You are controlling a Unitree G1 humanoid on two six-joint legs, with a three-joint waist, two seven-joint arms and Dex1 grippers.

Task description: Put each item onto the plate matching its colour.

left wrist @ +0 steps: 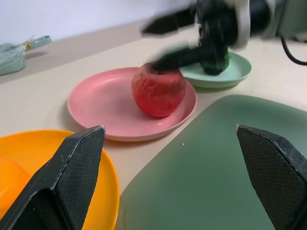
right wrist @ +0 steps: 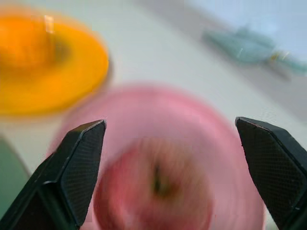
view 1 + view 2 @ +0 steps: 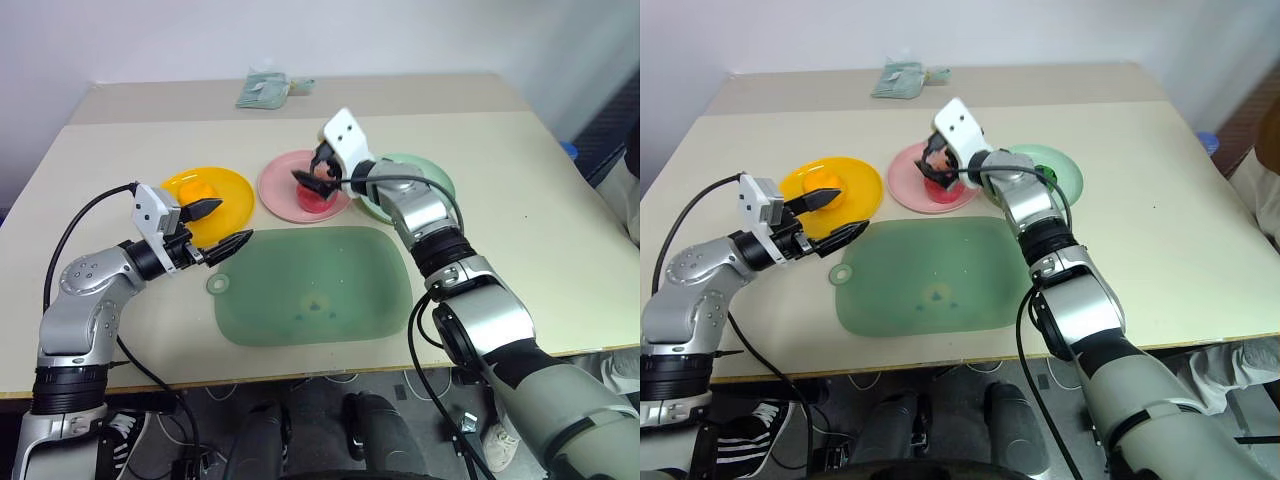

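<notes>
The pink-red fruit (image 1: 158, 91) rests on the pink plate (image 1: 100, 103). My right gripper (image 3: 312, 180) hovers just over it, open, its fingers spread wider than the fruit. A yellow-orange fruit (image 3: 195, 188) lies on the yellow plate (image 3: 232, 190). On the mint green plate (image 3: 425, 170) sits the dark green ball (image 1: 214, 64), partly hidden behind my right arm. My left gripper (image 3: 235, 222) is open and holds nothing, level above the table between the yellow plate's near rim and the cutting mat.
A pale green cutting mat (image 3: 310, 285) lies flat in front of the three plates, to the left of my right forearm. A pale green packet (image 3: 262, 88) sits at the table's far edge. The table (image 3: 520, 200) stretches bare to the right of the plates.
</notes>
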